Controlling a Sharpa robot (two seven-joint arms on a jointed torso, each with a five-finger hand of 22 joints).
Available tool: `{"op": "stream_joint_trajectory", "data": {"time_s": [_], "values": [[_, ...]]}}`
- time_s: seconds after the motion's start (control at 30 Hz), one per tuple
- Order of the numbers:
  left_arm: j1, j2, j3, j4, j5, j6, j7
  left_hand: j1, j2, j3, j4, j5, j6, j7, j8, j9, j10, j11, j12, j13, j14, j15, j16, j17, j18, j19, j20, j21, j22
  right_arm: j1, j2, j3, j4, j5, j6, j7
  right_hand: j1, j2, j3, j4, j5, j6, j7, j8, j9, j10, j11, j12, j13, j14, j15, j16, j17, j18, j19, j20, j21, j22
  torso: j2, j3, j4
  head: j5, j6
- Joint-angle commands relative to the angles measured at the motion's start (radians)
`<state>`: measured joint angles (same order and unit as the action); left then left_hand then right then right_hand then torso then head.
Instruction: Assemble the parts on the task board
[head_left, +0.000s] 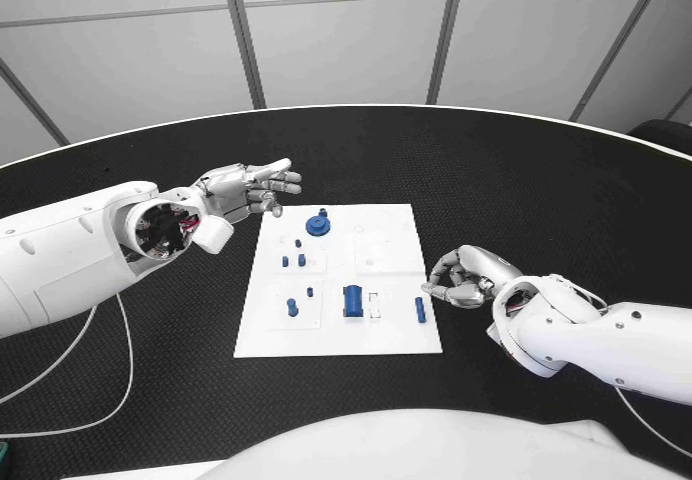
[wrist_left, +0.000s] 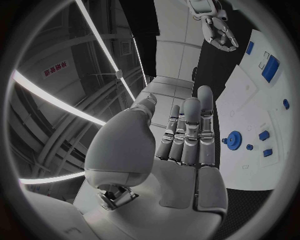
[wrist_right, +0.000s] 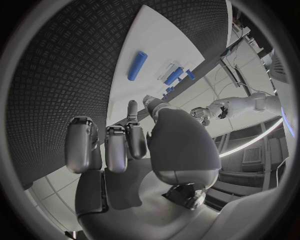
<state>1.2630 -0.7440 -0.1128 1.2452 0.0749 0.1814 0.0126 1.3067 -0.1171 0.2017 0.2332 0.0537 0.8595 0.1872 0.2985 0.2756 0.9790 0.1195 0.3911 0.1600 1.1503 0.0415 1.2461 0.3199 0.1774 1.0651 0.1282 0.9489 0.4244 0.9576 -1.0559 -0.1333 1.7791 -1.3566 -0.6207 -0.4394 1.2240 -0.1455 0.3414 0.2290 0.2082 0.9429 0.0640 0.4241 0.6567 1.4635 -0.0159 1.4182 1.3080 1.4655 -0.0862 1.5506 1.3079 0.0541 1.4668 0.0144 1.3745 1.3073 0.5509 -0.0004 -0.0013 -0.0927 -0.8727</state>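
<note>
The white task board (head_left: 389, 340) lies mid-table. A round blue part (head_left: 319, 224) stands near its far edge, with several small blue pegs (head_left: 291, 307) down its left side. A larger blue block (head_left: 352, 300) is near the middle and a blue rod (head_left: 420, 310) lies by the right edge. My left hand (head_left: 248, 188) hovers off the board's far left corner, fingers straight and apart, holding nothing. My right hand (head_left: 464, 278) sits at the board's right edge just beyond the rod, fingers curled in with nothing in them. The right wrist view shows the rod (wrist_right: 137, 65) ahead of the curled fingers (wrist_right: 119, 145).
Black textured table (head_left: 548, 180) surrounds the board on all sides. The left wrist view shows the round part (wrist_left: 234, 140) and the block (wrist_left: 270, 68) beyond my flat left hand (wrist_left: 184, 135), and my right hand (wrist_left: 219, 30) farther off.
</note>
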Motion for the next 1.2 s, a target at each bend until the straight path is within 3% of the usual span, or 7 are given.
{"op": "stream_joint_trajectory", "data": {"time_s": [0.03,0.23,0.37,0.5,1.2], "values": [[0.000,-0.001,0.000,0.000,0.000,-0.001,0.000,0.001,0.006,-0.006,0.000,-0.004,-0.005,0.001,0.005,0.000,-0.009,0.001,0.006,0.001,-0.006,0.002,-0.001,-0.001,0.007,-0.001,0.004,-0.007,-0.001,-0.003,0.006,-0.001,-0.010,-0.003,0.007,-0.012,0.001,-0.005,0.005,0.002,0.008,0.005,0.006,-0.004,-0.002,0.027,0.008,-0.006,0.154,0.098,0.010,0.004,0.230,-0.014,0.069,0.006,-0.004,0.176,0.002,-0.0005,0.0000,-0.001,0.000],[0.000,-0.003,0.000,0.001,0.000,0.000,-0.001,0.001,0.006,-0.006,0.000,-0.004,-0.005,0.001,0.005,0.000,-0.009,0.001,0.006,0.001,-0.006,0.002,-0.001,-0.001,0.007,-0.001,0.004,-0.007,-0.001,-0.020,0.019,-0.002,-0.023,-0.006,0.021,-0.029,-0.010,-0.012,0.005,0.005,0.009,0.014,0.006,-0.008,-0.004,0.026,0.009,-0.009,0.153,0.098,0.010,0.003,0.228,-0.013,0.068,0.008,-0.006,0.175,0.001,-0.0026,0.0005,-0.003,0.000],[0.000,-0.004,0.000,0.001,0.000,-0.001,-0.001,0.001,0.006,-0.006,0.000,-0.004,-0.005,0.001,0.005,0.000,-0.009,0.001,0.006,0.001,-0.006,0.002,-0.001,-0.001,0.007,-0.001,0.004,-0.007,-0.001,-0.032,0.029,-0.002,-0.028,-0.006,0.025,-0.034,-0.019,-0.019,0.004,0.009,0.007,0.016,0.007,-0.012,-0.006,0.026,0.009,-0.011,0.152,0.098,0.011,0.002,0.227,-0.013,0.068,0.009,-0.009,0.174,0.001,-0.0015,0.0004,-0.003,0.000],[0.000,-0.005,0.000,0.002,0.000,-0.001,-0.001,0.003,0.006,-0.008,0.001,-0.004,-0.006,0.001,0.005,0.000,-0.010,0.001,0.007,0.001,-0.007,0.002,-0.001,-0.002,0.007,-0.002,0.004,-0.007,-0.002,-0.040,0.038,-0.002,-0.032,-0.006,0.030,-0.038,-0.055,-0.038,-0.013,0.028,-0.024,0.021,0.011,-0.022,-0.008,0.021,0.013,-0.020,0.146,0.096,0.014,-0.001,0.222,-0.011,0.066,0.012,-0.018,0.171,0.001,-0.0011,0.0003,-0.002,0.000],[0.000,-0.010,0.000,0.004,0.000,-0.002,-0.002,0.003,0.006,-0.008,0.001,-0.004,-0.006,0.001,0.005,0.000,-0.010,0.001,0.007,0.001,-0.007,0.002,-0.001,-0.002,0.007,-0.002,0.004,-0.007,-0.002,-0.053,0.060,-0.002,-0.042,-0.022,0.065,-0.061,-0.074,-0.054,-0.033,0.039,-0.029,0.030,0.010,-0.025,-0.006,0.020,0.013,-0.022,0.146,0.096,0.015,-0.002,0.220,-0.010,0.065,0.014,-0.024,0.169,0.001,-0.0020,0.0009,0.001,0.000]]}}
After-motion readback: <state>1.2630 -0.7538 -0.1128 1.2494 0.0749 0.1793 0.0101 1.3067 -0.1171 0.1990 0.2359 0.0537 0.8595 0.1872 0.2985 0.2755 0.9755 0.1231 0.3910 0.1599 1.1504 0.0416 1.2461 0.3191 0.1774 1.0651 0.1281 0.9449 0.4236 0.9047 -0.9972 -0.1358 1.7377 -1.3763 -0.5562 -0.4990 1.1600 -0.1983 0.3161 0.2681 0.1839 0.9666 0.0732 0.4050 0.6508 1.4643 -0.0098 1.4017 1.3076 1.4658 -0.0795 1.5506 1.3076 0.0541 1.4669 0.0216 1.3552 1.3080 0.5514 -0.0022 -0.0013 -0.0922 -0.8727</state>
